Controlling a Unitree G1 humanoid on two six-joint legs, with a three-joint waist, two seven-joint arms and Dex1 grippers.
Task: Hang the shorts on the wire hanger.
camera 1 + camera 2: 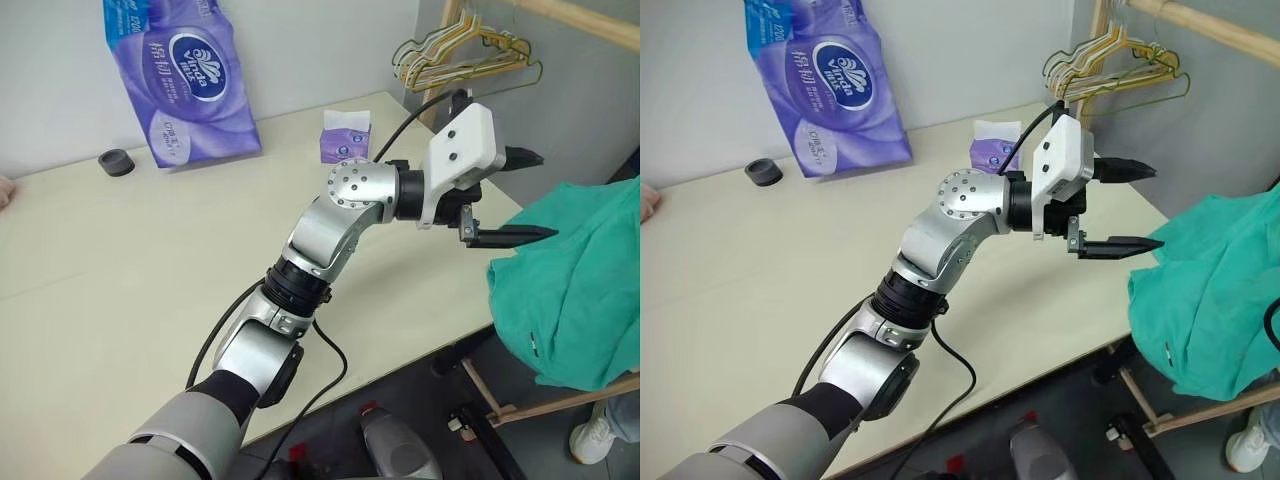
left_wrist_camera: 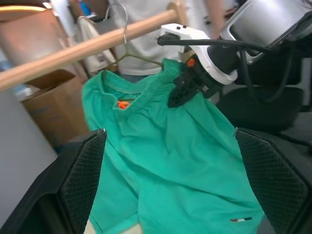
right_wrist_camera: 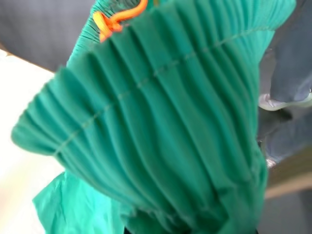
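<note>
Shorts (image 2: pixel 170 146) on the hanger (image 2: pixel 127 54).
Right hand (image 2: pixel 181 93) pinches their waistband; left hand (image 1: pixel 500 195), wide open, points at them, close by.

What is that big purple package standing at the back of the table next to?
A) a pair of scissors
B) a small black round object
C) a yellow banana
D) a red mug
B: a small black round object sits on the table just to the left of the purple package; no mug, scissors or banana is there.
</note>
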